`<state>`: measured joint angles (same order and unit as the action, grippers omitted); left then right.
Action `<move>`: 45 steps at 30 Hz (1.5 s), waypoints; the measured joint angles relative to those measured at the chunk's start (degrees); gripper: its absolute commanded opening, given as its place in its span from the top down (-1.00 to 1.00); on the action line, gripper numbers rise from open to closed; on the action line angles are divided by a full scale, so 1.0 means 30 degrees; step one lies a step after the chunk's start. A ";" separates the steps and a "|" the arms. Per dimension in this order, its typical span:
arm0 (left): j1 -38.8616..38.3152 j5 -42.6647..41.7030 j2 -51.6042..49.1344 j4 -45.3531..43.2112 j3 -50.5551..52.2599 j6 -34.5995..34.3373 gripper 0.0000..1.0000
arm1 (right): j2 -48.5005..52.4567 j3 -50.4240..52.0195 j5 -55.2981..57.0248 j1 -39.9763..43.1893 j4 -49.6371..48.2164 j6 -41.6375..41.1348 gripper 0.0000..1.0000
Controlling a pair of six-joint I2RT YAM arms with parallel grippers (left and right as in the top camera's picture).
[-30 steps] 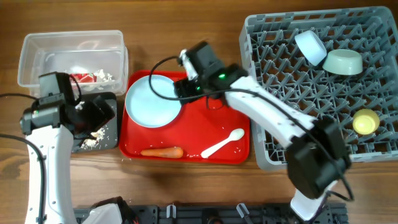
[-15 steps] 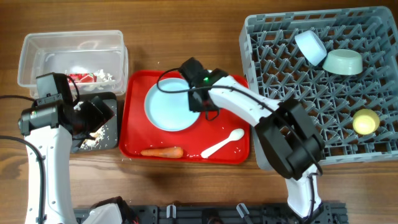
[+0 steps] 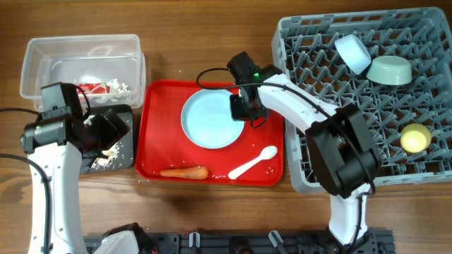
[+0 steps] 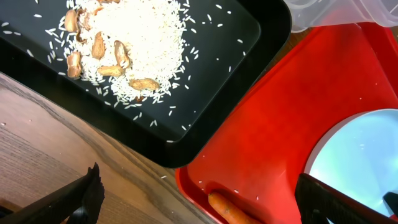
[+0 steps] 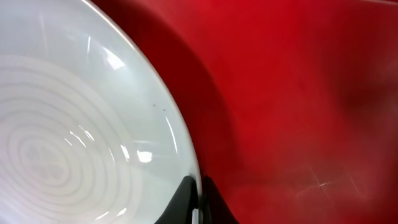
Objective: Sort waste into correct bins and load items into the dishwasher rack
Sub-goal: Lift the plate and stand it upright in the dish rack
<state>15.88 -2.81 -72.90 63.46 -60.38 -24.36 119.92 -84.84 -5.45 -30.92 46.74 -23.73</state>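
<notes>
1. Red serving tray (image 3: 152, 161) in the middle of the table carries the light blue plate (image 3: 210, 120), which lies toward its upper right part.
2. At the plate's right rim sits the right gripper (image 3: 244, 108). From its wrist camera, the dark fingertips (image 5: 186, 198) are closed tight on the very edge of the plate (image 5: 74, 124), with bare red tray (image 5: 298, 93) beside it.
3. Along the tray's front edge lie the carrot (image 3: 185, 171) and the white plastic spoon (image 3: 253, 162), both apart from the plate.
4. Over on the left, the left gripper (image 3: 106, 134) hangs above the black tray (image 3: 126, 154). Its fingers (image 4: 84, 198) are spread wide and hold nothing.
5. Below it the black tray (image 4: 236, 68) holds a heap of rice and peanuts (image 4: 124, 37).
6. Behind that, the clear plastic tub (image 3: 42, 53) has the red-and-white wrapper (image 3: 95, 87) inside.
7. The grey dishwasher rack (image 3: 296, 176) on the right holds the mint bowl (image 3: 390, 70) and the yellow cup (image 3: 415, 137).
</notes>
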 measured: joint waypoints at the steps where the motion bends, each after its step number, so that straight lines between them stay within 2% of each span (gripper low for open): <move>1: 0.0000 0.0000 0.0000 0.0000 0.0000 0.0000 -1.00 | -0.0240 0.0109 -0.0022 -0.0007 0.0102 0.0321 0.91; 5: 0.0000 0.0000 0.0000 0.0007 0.0000 0.0000 -1.00 | -0.4583 0.0401 0.2273 0.0036 0.1086 0.1698 0.91; 6: 0.0000 0.0000 0.0000 0.0000 0.0000 -0.0007 -0.99 | -0.7213 0.0386 0.4065 0.0255 0.1180 0.2346 0.91; 7: 0.0000 0.0000 0.0000 0.0000 0.0000 0.0000 -1.00 | -0.8357 0.0372 0.5217 0.0423 0.1180 0.2725 0.91; 11: 0.0000 0.0000 0.0000 0.0000 0.0000 -0.0007 -1.00 | -1.1213 0.0379 1.3413 0.1734 0.1209 0.3534 0.91; 13: 0.0000 0.0000 0.0000 0.0000 0.0000 -0.0007 -1.00 | -1.1657 0.0379 1.7828 0.2849 0.1209 0.3599 0.91; 15: 0.0000 0.0000 0.0000 0.0000 0.0000 0.0000 -1.00 | -1.1577 0.0379 2.0050 0.3789 0.1202 0.3519 0.92; 18: 0.0000 0.0000 0.0000 0.0000 0.0000 0.0000 -1.00 | -1.1140 0.0379 2.0480 0.4524 0.1195 0.3446 0.91; 23: 0.0000 0.0000 0.0000 -0.0007 0.0000 -0.0007 -1.00 | -0.8466 0.0699 2.0327 0.5129 0.1086 0.3228 0.91; 25: 0.0000 0.0000 0.0000 -0.0015 0.0000 -0.0007 -1.00 | -0.7082 0.0801 2.0159 0.5129 0.0823 0.3162 0.91; 29: 0.0000 0.0000 0.0000 -0.0015 0.0000 -0.0007 -1.00 | -0.6543 0.0903 1.8520 0.5129 0.0714 0.3155 0.91; 30: 0.0000 0.0000 0.0000 -0.0015 0.0000 -0.0007 -1.00 | -0.6543 0.0903 1.8134 0.5129 0.0750 0.3133 0.84; 32: 0.0000 0.0000 0.0000 -0.0015 0.0000 -0.0007 -1.00 | -0.6703 0.0896 1.7296 0.5115 0.1005 0.2943 -0.11; 36: 0.0000 0.0000 0.0000 -0.0007 0.0000 -0.0007 -1.00 | -0.7803 0.0947 1.3865 0.4765 0.1377 0.2871 -0.71; 38: 0.0000 -0.0007 0.0000 -0.0015 0.0000 -0.0007 -1.00 | -1.0185 0.0962 1.1591 0.4743 0.1486 0.3082 -0.71; 41: 0.0000 -0.0240 0.0000 -0.0087 0.0000 -0.0007 -1.00 | -1.2488 0.0954 0.5661 0.4743 0.1719 0.5493 -0.61; 43: 0.0000 -0.0576 0.0000 -0.0175 0.0000 -0.0007 -1.00 | -1.2881 0.0882 0.0874 0.4692 0.3512 0.6936 -0.60; 45: 0.0000 -0.0663 0.0000 -0.0226 0.0000 -0.0007 -1.00 | -1.2386 0.1071 -0.1486 0.4335 0.5996 0.6258 -0.60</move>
<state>15.88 -4.80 -72.90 62.78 -60.38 -24.38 82.76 -81.62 -9.91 -17.91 64.73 -4.95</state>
